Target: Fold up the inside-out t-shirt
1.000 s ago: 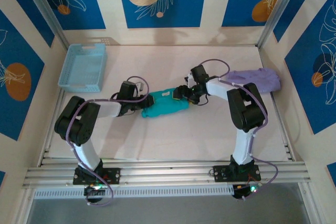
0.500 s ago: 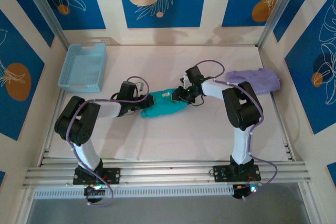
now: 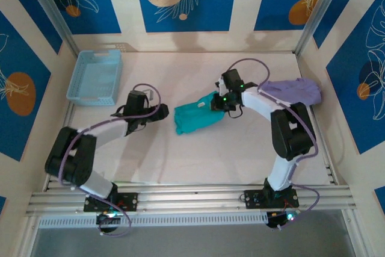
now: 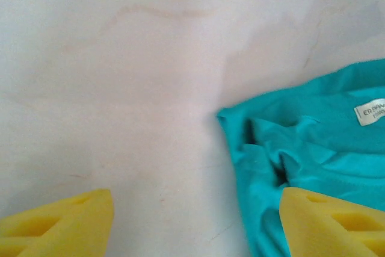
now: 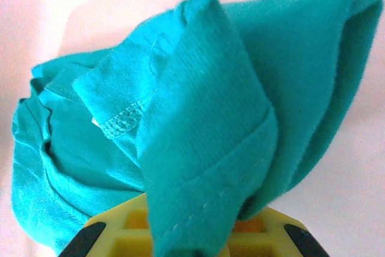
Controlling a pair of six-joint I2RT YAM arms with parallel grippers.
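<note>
The inside-out t-shirt is a crumpled teal bundle at mid-table. My right gripper is at its right end, shut on a fold of the cloth. In the right wrist view that teal fold hangs from between the yellow fingers, with a stitched hem showing. My left gripper stands open just left of the shirt, apart from it. In the left wrist view its yellow fingertips straddle bare table, and the shirt's edge with a white label lies by the right fingertip.
A light blue basket sits at the back left. A pale lavender folded garment lies at the right, behind my right arm. Bare table stretches in front of the shirt.
My left gripper opened, let go of the shirt and drew back to the left. My right gripper shut on the shirt's right end and pulled the bundle right and back.
</note>
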